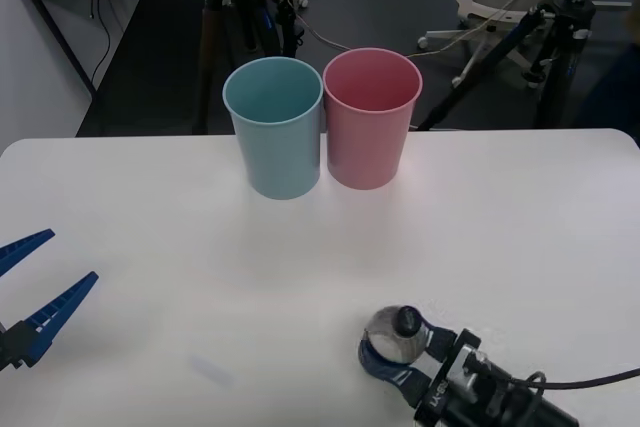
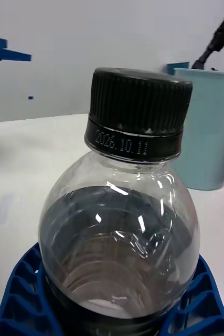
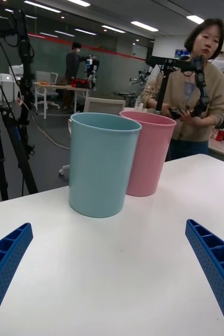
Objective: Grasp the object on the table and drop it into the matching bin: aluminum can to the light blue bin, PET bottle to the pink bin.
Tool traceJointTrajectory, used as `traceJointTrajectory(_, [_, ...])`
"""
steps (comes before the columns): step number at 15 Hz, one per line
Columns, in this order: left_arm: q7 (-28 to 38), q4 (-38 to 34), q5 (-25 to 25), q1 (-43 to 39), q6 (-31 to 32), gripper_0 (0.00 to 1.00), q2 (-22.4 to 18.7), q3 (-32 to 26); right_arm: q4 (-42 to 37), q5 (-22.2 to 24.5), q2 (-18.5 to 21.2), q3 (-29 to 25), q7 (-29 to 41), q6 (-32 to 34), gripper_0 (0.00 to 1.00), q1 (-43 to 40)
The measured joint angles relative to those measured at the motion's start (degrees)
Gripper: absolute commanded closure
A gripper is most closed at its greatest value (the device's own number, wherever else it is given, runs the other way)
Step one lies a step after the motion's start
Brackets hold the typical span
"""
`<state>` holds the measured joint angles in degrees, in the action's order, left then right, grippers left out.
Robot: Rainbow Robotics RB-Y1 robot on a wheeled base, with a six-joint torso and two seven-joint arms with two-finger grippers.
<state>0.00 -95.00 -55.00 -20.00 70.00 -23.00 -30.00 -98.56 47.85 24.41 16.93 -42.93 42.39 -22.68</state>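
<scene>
- Blue ribbed fingers of the right claw (image 1: 392, 355) are seen in the front view closed round the PET bottle (image 1: 395, 332) near the table's (image 1: 520, 217) front edge; the grasp step is judged in hand, with a lift and carry to the pink bin (image 1: 370, 119), beside the light blue bin (image 1: 275, 127), called for next.
- Clear plastic of the PET bottle (image 2: 119, 231) is shown upright in the right wrist view, its lower body cradled between the fingers (image 2: 22, 294).
- Spread wide apart, the left claw (image 3: 112, 273) is held idle over bare table (image 3: 112, 252), facing both bins.
</scene>
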Motion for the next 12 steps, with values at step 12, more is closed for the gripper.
traceJointTrajectory(12, [0.0,0.0,0.0,0.0,0.0,0.00,0.0,0.0,-3.4,-13.3,1.4,-19.8,8.9,1.2,1.00,-7.7])
